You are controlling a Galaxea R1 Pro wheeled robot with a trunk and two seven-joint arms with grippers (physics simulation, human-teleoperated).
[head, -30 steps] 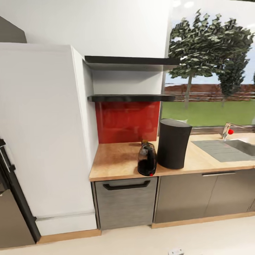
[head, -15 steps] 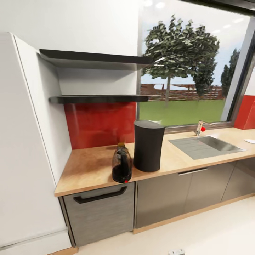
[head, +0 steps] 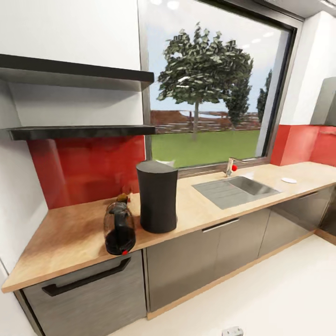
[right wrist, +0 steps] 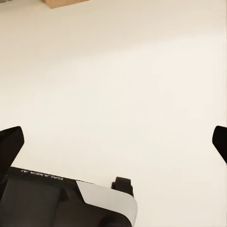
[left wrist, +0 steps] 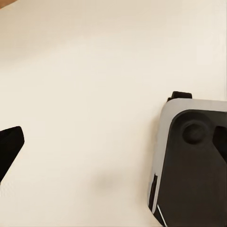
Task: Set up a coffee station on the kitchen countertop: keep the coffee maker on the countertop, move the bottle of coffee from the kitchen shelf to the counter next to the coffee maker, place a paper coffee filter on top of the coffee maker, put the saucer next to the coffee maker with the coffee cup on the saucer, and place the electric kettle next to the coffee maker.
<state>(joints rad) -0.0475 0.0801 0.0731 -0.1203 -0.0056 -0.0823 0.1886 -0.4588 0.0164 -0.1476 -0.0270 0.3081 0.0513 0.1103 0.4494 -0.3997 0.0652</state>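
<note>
1. Below my arms, the wrist views look down on pale cream floor point(right wrist: 118, 85). My right gripper point(right wrist: 113, 137) has its fingertips point(right wrist: 10, 142) wide apart at the two edges of the frame, released, holding nothing. Part of my grey-and-black base point(right wrist: 71, 201) sits under it.
2. My left gripper: both dark fingertips in view at the two edges of the frame, spread wide open, the right one dark against the base. The base point(left wrist: 194, 165) shows here too.
3. Head view, near edge of the kitchen countertop point(head: 60, 238): the electric kettle point(head: 120, 229) stands upright, red switch at its foot, over the grey drawer front point(head: 84, 289).
4. Just beside the kettle, slightly further back, the tall dark coffee maker point(head: 157, 196).
5. Further along the counter: inset steel sink point(head: 235, 190) with its tap point(head: 230, 166).
6. Far end of the counter: a small flat white disc, seemingly the saucer point(head: 289, 180), well apart from the coffee maker.
7. Behind: red backsplash point(head: 79, 170), two dark wall shelves point(head: 79, 132), window point(head: 207, 88) onto a tree and lawn.
</note>
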